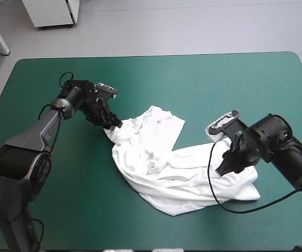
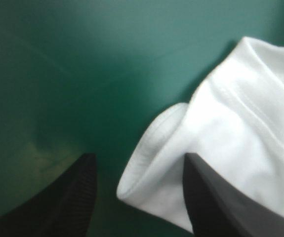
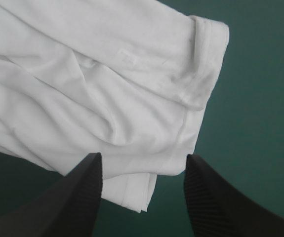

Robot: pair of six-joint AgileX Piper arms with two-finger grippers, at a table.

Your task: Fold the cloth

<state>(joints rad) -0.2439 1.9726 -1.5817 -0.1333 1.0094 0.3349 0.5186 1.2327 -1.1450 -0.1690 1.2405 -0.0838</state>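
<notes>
Both ribbed, black-fingered grippers gape empty: left gripper (image 2: 139,155) straddles a stitched hem of the crumpled white T-shirt (image 1: 161,163), and right gripper hovers well above the shirt.

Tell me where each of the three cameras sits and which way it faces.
High view: above and behind the robot, facing forward and down at the table; the left gripper and right gripper show.
Left wrist view: above that wrist, facing along its open fingers at the T-shirt.
Right wrist view: likewise, own open fingers.
All share the T-shirt.
</notes>
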